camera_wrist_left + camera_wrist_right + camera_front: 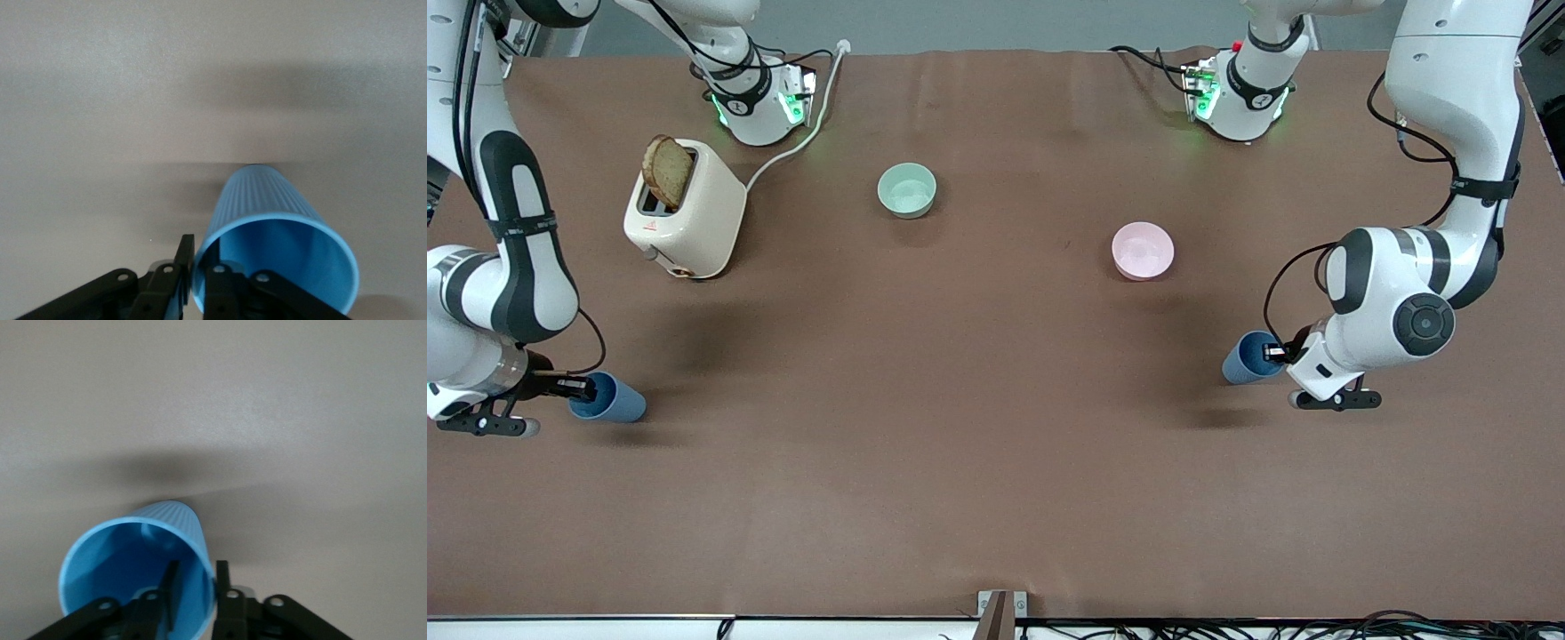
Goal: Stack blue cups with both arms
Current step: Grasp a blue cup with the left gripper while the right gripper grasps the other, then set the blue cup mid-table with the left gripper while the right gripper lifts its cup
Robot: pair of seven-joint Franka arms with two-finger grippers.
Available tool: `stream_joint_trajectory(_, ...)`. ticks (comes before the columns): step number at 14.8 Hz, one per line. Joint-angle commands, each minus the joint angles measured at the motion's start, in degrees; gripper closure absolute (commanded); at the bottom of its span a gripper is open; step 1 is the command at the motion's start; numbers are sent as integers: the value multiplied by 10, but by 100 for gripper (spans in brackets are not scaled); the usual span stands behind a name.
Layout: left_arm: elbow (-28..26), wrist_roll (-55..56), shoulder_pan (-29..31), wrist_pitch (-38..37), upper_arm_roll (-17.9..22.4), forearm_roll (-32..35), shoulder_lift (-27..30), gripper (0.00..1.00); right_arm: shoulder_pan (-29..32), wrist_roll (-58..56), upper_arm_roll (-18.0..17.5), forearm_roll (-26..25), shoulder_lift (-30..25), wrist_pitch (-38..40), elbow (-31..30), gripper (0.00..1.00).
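Note:
One blue cup (pixel 609 399) stands near the right arm's end of the table. My right gripper (pixel 578 388) straddles its rim. In the right wrist view (pixel 197 590) one finger is inside the cup (pixel 133 567) with a small gap to the wall. The other finger is outside, against the wall. The second blue cup (pixel 1247 358) stands near the left arm's end. My left gripper (pixel 1276 353) is shut on its rim. In the left wrist view (pixel 200 273) the wall of that cup (pixel 267 207) is pinched between both fingers.
A cream toaster (pixel 685 213) holding a slice of bread stands toward the right arm's base, its cord running to the table's edge. A pale green bowl (pixel 907 190) and a pink bowl (pixel 1143 251) sit mid-table, farther from the front camera than the cups.

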State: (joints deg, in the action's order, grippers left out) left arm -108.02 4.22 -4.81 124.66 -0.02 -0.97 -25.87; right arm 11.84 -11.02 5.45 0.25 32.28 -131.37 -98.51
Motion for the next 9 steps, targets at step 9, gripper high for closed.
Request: stream_joint_trajectory(9, 190, -2, -14, -175, -84, -2, 6, 100, 13, -6, -8, 2, 1, -6, -3, 92)
